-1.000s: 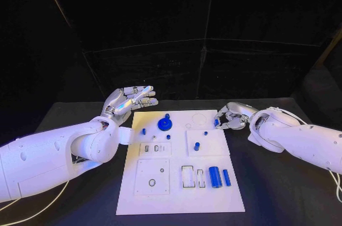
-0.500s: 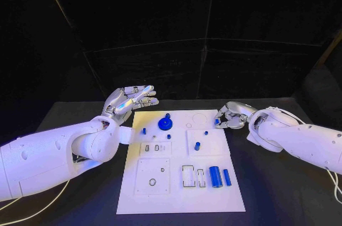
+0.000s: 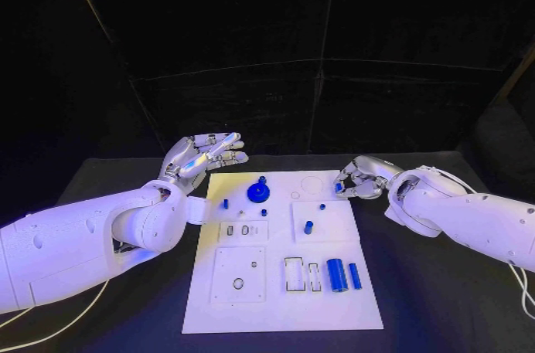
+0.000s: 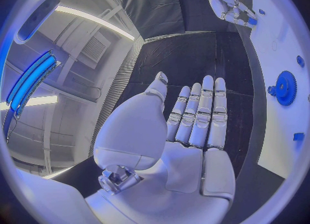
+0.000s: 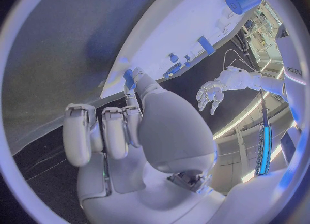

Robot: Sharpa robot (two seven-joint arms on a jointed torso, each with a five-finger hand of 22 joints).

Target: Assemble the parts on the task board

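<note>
The white task board lies in the middle of the black worktop, its long sides running from the near edge toward the far edge. The left hand hangs above the worktop just off the board's far left corner, thumb side up, its fingers stretched out side by side and holding nothing. The right hand sits at the board's far right corner with its fingers curled in, pinching a small blue part at the fingertips. On the board, a blue gear stands near the far edge, small blue pegs are dotted around the middle, and two blue cylinders lie side by side toward the near right corner, beside open rectangular slots.
</note>
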